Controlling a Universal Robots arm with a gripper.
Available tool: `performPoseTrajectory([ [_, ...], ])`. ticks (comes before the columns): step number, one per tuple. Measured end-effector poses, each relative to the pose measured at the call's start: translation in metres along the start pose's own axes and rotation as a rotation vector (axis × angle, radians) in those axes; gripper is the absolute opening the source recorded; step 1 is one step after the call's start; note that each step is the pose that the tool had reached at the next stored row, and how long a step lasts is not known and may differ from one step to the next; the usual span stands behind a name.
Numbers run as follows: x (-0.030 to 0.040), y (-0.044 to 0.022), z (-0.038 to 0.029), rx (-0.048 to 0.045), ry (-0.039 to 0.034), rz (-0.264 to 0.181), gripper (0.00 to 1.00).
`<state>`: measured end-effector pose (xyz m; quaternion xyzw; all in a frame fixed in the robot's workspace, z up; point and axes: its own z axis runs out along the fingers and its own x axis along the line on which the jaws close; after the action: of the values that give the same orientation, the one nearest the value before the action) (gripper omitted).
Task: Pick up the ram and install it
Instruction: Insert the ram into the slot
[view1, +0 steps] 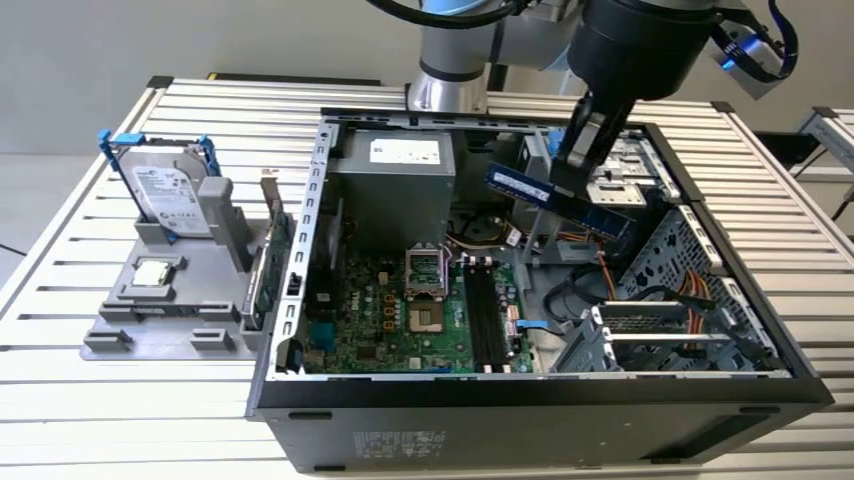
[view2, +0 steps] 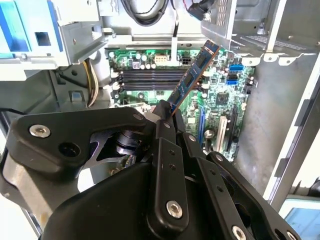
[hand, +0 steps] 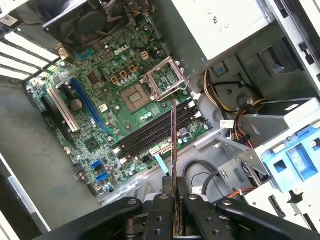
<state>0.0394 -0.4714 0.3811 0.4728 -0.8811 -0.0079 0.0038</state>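
The black claw (view2: 167, 112) looms nearest in both wrist views, clamped near the middle of the ram (view2: 192, 77), which juts away from it above the motherboard (view2: 220, 95). The exterior view adds the desk (view1: 134, 400), the open computer case (view1: 534, 430) and a hard drive (view1: 171, 195) standing beside it. There the ram's long axis slopes down toward the exterior view's right, an end sticking out on each side of the claw. The first wrist view catches it edge-on, a thin line over the memory slots (hand: 155, 132).
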Motion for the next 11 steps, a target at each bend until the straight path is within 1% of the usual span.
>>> performPoseTrajectory([
  [11, 0.0, 0.0, 0.0, 0.0, -0.0014, 0.084, 0.0],
])
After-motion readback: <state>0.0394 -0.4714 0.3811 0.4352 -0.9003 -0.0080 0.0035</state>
